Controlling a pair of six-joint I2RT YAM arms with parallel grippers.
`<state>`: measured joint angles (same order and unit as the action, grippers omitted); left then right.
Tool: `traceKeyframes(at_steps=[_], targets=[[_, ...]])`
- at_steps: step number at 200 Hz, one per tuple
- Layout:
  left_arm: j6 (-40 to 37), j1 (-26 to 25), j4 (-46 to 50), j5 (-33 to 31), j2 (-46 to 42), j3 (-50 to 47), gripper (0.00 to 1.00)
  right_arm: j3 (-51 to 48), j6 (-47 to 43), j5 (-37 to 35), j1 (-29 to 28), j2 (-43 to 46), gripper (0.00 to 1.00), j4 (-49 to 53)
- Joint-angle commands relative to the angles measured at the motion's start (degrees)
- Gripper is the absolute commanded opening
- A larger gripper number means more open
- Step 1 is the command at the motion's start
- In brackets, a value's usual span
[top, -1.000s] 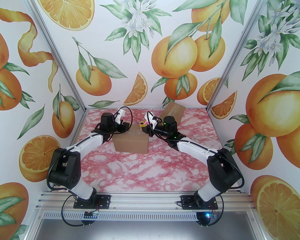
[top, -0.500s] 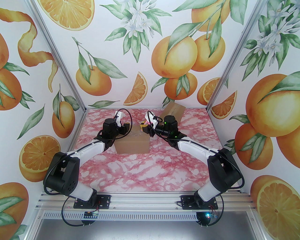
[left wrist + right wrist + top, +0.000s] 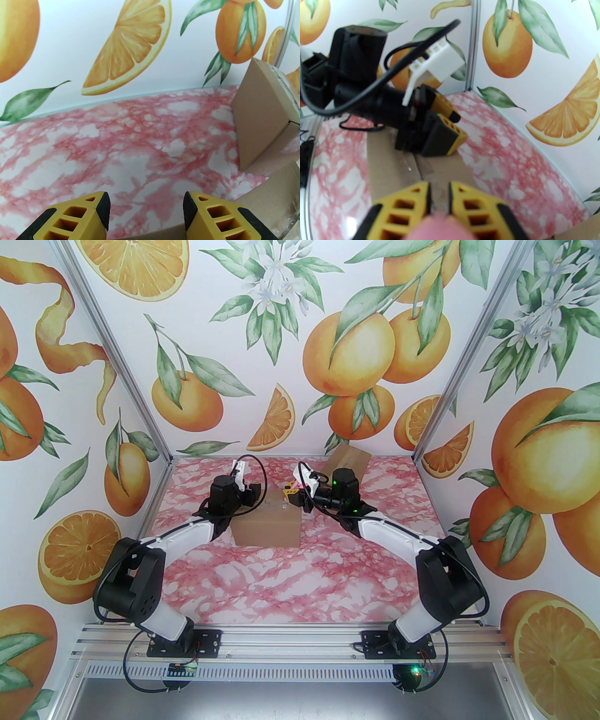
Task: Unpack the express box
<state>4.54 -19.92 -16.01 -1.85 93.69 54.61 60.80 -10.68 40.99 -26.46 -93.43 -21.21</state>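
Note:
The express box (image 3: 266, 527) is a brown cardboard carton in the middle of the table, and its taped top seam (image 3: 418, 167) runs under both grippers. My left gripper (image 3: 257, 491) hovers at the box's far left edge, open with nothing between its fingers (image 3: 146, 211). From the right wrist it appears as yellow fingers (image 3: 452, 138) low over the cardboard. My right gripper (image 3: 290, 495) is over the box's far right corner. Its fingers (image 3: 439, 185) stand almost together, shut on a blurred pink object (image 3: 440, 228) at their base.
A second cardboard box (image 3: 349, 461) stands near the back wall at the right, also seen from the left wrist (image 3: 260, 117). Pink marbled tabletop (image 3: 290, 582) lies open in front of the box. Walls close in on three sides.
My left arm swung its gripper to the right, further over the box's far left edge, and the box slid slightly right. My right gripper moved a little to the right.

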Motion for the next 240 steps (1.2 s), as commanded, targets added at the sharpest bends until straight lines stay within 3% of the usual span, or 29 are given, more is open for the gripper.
traceKeyframes(at_steps=[1,34,121,182,240], targets=[[2.7,1.2,21.8,0.0,8.0,-2.4,0.55,-0.5,-2.8,1.1,3.3,-1.4,0.0,7.9],[3.1,1.0,23.4,-0.3,9.7,-0.9,0.54,-0.9,-5.7,1.9,4.5,-0.8,0.0,8.5],[2.5,-0.8,24.6,-2.6,10.5,-0.3,0.52,7.1,-13.0,12.8,8.4,-5.1,0.0,25.9],[1.0,-3.1,27.1,-5.6,13.4,2.4,0.47,6.9,-14.5,11.6,10.2,-3.0,0.0,26.8],[0.8,-3.6,27.3,-6.1,13.7,2.6,0.43,5.9,-8.8,12.4,11.4,-1.2,0.0,19.2]])
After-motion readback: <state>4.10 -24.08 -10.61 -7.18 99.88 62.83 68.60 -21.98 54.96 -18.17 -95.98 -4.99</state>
